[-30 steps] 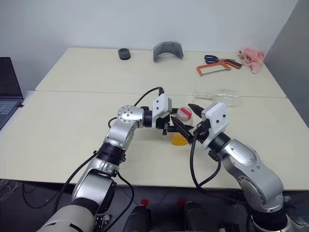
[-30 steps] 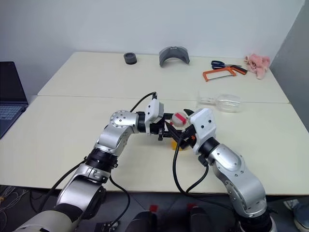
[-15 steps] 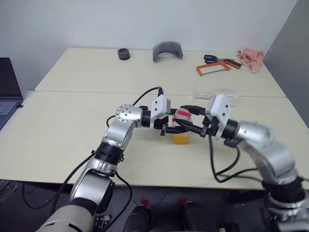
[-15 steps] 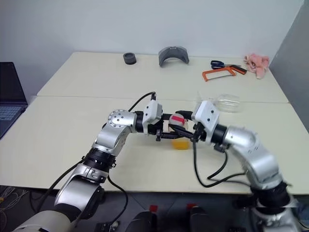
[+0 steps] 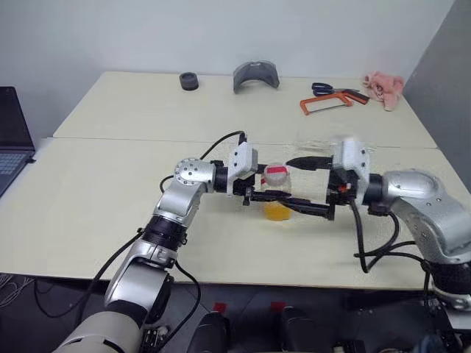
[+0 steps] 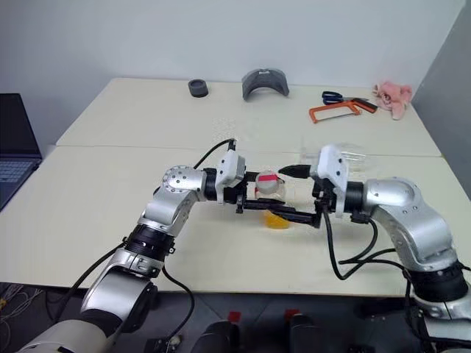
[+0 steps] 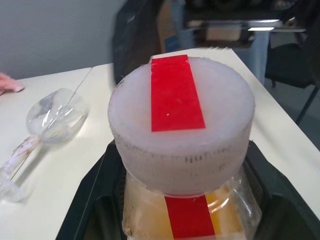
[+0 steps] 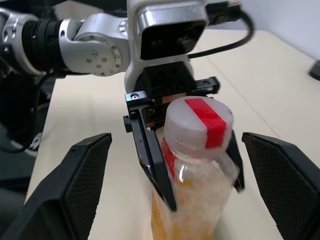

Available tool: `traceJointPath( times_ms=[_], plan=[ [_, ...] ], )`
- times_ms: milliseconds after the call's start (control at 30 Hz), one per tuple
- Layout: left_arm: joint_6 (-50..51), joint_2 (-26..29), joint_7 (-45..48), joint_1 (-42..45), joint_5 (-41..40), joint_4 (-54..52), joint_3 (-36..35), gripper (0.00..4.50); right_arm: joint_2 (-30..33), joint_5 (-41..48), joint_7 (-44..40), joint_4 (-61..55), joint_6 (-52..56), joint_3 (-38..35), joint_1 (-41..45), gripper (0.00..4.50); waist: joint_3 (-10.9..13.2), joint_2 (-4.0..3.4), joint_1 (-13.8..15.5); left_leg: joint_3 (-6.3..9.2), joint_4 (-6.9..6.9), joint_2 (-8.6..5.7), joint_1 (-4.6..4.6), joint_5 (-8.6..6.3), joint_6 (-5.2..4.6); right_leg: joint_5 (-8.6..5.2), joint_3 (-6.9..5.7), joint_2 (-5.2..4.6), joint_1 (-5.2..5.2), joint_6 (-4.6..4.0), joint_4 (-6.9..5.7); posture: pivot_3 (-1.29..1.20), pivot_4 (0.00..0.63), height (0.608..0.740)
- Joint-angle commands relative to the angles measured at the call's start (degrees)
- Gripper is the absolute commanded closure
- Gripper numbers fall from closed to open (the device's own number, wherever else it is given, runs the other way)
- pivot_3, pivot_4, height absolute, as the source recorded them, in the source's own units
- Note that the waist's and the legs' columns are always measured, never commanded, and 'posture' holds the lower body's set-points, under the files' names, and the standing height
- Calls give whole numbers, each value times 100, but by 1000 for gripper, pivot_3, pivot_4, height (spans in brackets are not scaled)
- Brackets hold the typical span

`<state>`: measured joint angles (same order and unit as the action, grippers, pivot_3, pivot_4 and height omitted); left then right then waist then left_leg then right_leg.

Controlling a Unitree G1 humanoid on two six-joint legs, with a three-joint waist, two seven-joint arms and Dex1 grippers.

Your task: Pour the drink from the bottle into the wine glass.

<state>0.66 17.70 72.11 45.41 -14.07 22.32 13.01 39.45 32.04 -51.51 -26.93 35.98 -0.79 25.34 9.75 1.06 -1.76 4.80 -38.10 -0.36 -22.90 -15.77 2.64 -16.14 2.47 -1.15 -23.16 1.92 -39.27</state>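
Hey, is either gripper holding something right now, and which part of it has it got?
The left gripper holds the bottle by its upper body, just below the cap. The right gripper is open around it and holds nothing.

We're in a lab/workshop-type room: plain cream tables (image 5: 110, 191) w/ a hacksaw (image 5: 324, 105) & scissors (image 5: 321, 90) far right, laptop (image 5: 13, 132) at left edge.
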Motion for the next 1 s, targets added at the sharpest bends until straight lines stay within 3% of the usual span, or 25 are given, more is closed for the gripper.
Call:
traceJointPath(
  times_ms=[33,133,300,533,800,900,1000],
  plan=[
    [-98,-15,-217,104,80,60,-141,2323,-610,70,1526,-1281,403,-390,-557,191,-1,1,-8,2,0,2,0,0,0,0,0,1,1,0,-2,0,150,740],
    [-133,-57,-250,169,107,154,-114,2323,-1301,-820,2772,-1705,359,168,-848,191,-2,-1,-22,-2,-1,-1,6,1,1,-1,8,7,-4,1,-16,0,150,740],
    [-220,-87,-181,283,138,309,-74,2323,-1990,-1384,3603,-1861,394,848,-870,191,-2,-1,-14,-3,-8,-8,10,5,2,-1,8,7,-3,2,-28,0,150,740],
    [-371,-188,-120,423,172,549,-48,2323,-2040,-1853,3715,-1512,190,1049,-910,191,-2,-1,-13,-7,-9,-11,10,5,2,-1,6,7,-2,2,-26,0,150,740],
    [-403,-222,-106,370,180,520,-41,2323,-2158,-1777,3646,-1331,190,909,-870,191,-2,0,-13,-8,-8,-10,9,5,1,-1,6,8,-2,2,-26,0,150,740],
    [-401,-227,-109,346,181,499,-40,2323,-2206,-1668,3562,-1300,165,837,-819,798,-2,0,-13,-7,-8,-10,9,5,1,-1,6,8,-2,2,-26,0,150,740],
    [-393,-219,-104,307,179,463,-34,2323,-2209,-1590,3424,-1278,121,833,-795,1840,-2,0,-14,-7,-8,-10,9,5,1,-1,6,8,-2,2,-26,0,150,740]
  ],
)
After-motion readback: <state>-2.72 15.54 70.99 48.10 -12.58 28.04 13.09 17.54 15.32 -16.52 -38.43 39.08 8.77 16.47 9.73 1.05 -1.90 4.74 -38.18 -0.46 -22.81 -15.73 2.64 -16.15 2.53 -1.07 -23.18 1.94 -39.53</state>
